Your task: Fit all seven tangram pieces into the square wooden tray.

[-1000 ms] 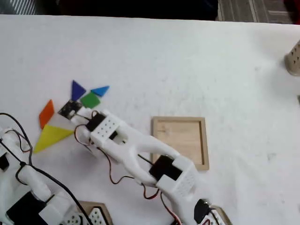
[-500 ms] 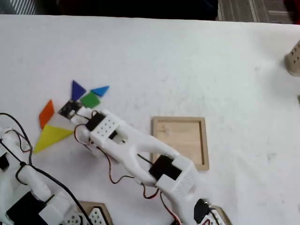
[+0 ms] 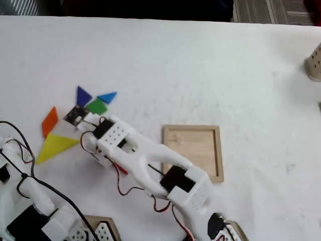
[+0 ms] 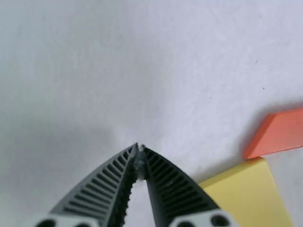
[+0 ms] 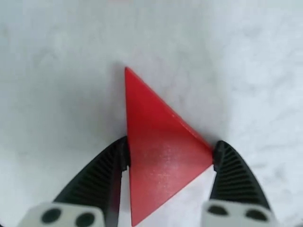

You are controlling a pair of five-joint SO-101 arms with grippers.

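**Right tool on the red triangle, all pieces outside the tray**

Right tool (image 5: 170, 151): part open, as wide as the red triangle (image 5: 156, 137). One finger sits against its long straight edge, the other against the opposite corner, so I read that as a grip. The piece is flat, glossy, solid red and has sharp corners. One point sticks out past the fingertips over the white bench (image 3: 200, 65).

From the high view I see this arm stretched from the near edge out to the piece cluster at the bench's left side, with its camera end at the cluster.

Cluster:
- Green square (image 3: 97, 106) is just beside the arm's camera end.
- Dark blue triangle (image 3: 83, 95) and light blue triangle (image 3: 107, 96) are just behind the green square, one on each side.
- Orange parallelogram (image 3: 49, 121) is on the cluster's outer left.
- Large yellow triangle (image 3: 54, 146) is just in front of the orange piece. From the left wrist they look corner to corner, but I can't tell if they touch.

Left tool (image 4: 138, 153): fully closed, ribbed tips meeting, nothing between them. It hangs over bare bench near the yellow and orange pieces.

Tray (image 3: 190, 127): square, pale wood, with a raised rim and most of its floor showing. It sits well apart from the cluster, right of the right arm's forearm.

A beige perforated object (image 3: 314, 63) sits at the far right edge.
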